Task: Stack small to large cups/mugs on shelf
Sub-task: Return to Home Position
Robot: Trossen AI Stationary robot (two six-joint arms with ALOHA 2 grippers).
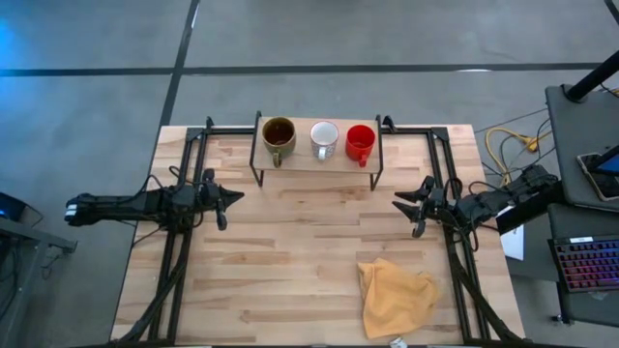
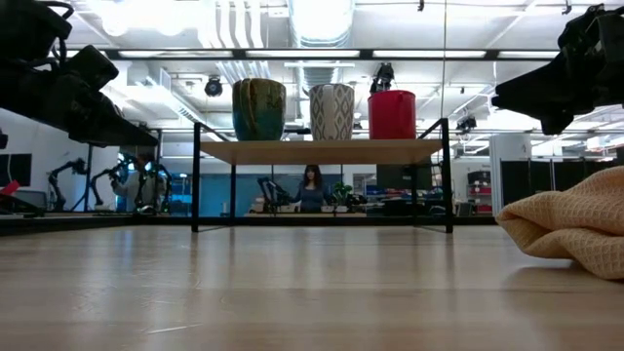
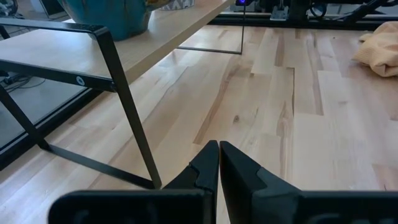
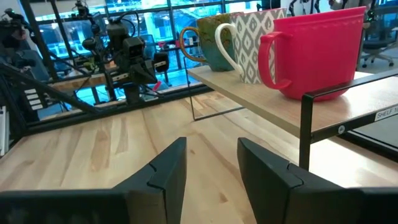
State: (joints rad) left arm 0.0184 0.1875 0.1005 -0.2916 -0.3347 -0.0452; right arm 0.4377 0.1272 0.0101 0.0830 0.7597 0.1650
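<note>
Three mugs stand upright in a row on the shelf [image 1: 314, 159] at the table's far side: a teal-green and brown mug [image 1: 279, 135] on the left, a white patterned mug [image 1: 324, 136] in the middle, a red mug [image 1: 360, 141] on the right. The same row shows in the low view: teal-green and brown mug [image 2: 258, 109], white mug [image 2: 331, 111], red mug [image 2: 391, 114]. My left gripper [image 1: 232, 198] hovers shut over the table, left of the shelf. My right gripper [image 1: 404, 208] hovers open, right of the shelf, with the red mug [image 4: 317, 53] ahead of it.
A crumpled yellow-orange cloth [image 1: 395, 295] lies on the table near its near right corner. Black frame rails [image 1: 184, 232] run along both table sides. Bare wooden tabletop [image 1: 300, 251] lies between the arms and in front of the shelf. A person shows far behind the table [image 2: 312, 185].
</note>
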